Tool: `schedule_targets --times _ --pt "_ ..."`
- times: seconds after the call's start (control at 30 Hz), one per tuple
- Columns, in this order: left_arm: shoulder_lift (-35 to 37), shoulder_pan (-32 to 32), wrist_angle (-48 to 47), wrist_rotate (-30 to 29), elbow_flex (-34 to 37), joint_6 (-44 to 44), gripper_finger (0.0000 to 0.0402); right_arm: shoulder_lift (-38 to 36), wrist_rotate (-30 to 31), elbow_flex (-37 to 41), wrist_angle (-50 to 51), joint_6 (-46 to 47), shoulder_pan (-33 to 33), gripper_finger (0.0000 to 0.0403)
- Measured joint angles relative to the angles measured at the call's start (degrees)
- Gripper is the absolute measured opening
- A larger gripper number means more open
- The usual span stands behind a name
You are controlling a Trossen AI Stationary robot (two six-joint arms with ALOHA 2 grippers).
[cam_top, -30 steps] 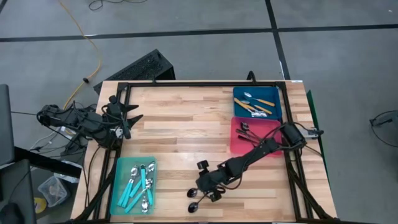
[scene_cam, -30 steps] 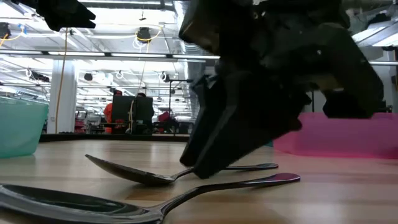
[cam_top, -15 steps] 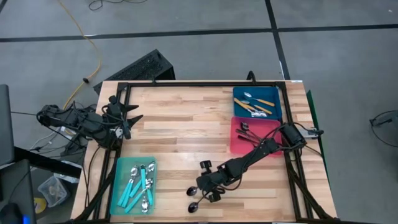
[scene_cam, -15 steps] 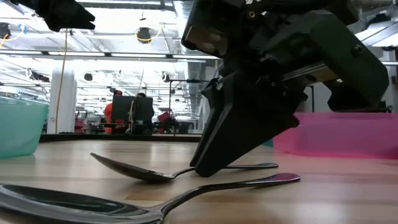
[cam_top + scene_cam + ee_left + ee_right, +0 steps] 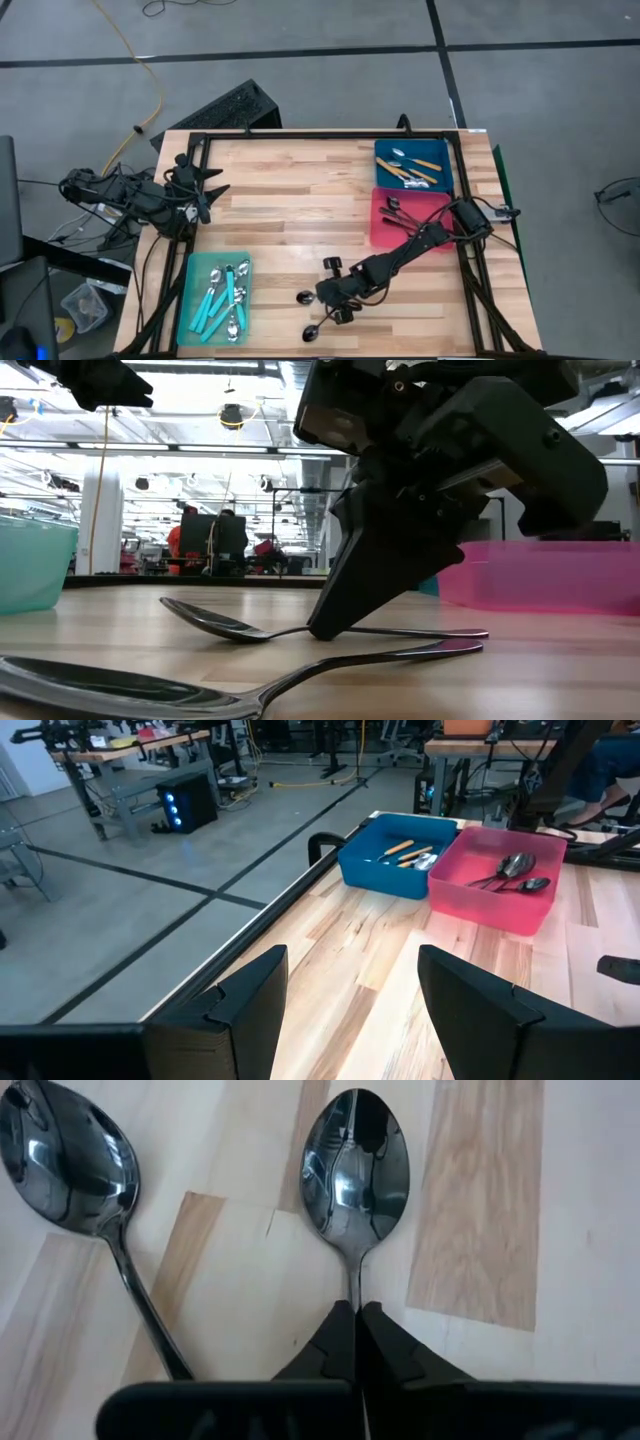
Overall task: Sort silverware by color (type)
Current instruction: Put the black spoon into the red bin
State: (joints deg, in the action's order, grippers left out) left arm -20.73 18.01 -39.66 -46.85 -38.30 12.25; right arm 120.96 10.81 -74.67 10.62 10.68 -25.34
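My right gripper (image 5: 336, 303) stands low over the table's near middle, shut on a dark metal spoon (image 5: 355, 1165) whose bowl (image 5: 306, 297) shows to its left. A second dark spoon (image 5: 70, 1165) lies flat beside it, nearer the front edge (image 5: 312, 333). My left gripper (image 5: 205, 190) waits open at the table's far left, over bare wood. Teal-handled spoons lie in a teal bin (image 5: 192, 300). Orange-handled ones lie in a blue bin (image 5: 445, 170), and dark ones in a pink bin (image 5: 378, 225). My right gripper pinches the dark spoon's thin handle (image 5: 352, 1292) just behind the bowl, between its two fingertips (image 5: 335, 1342). The fingers slant down from above and from the table's right. The spoon lies about level, its bowl underside (image 5: 215, 628) and handle end (image 5: 470, 633) low at the wood.
The second spoon's handle (image 5: 400, 655) runs close beside my right gripper. The pink bin's wall (image 5: 560, 575) rises well behind it, to the right. Open wood lies between the teal bin and the two right-hand bins.
My right gripper has shut on the spoon's handle. As it shut, the spoon slid and turned a little: its bowl has moved toward the far edge, away from the other spoon. The left arm has kept still.
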Motion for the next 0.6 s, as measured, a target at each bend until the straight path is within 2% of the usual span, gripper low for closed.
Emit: schedule_targets --times 0.3,0.6 --pt "0.00 0.01 0.02 0.00 0.00 0.00 0.0213 -3.48 7.09 0.39 1.61 -2.14 -0.28 0.0021" --pt "0.00 -0.01 0.04 0.00 0.00 0.00 0.0213 -12.51 15.71 0.24 9.08 -6.00 -0.12 0.0021"
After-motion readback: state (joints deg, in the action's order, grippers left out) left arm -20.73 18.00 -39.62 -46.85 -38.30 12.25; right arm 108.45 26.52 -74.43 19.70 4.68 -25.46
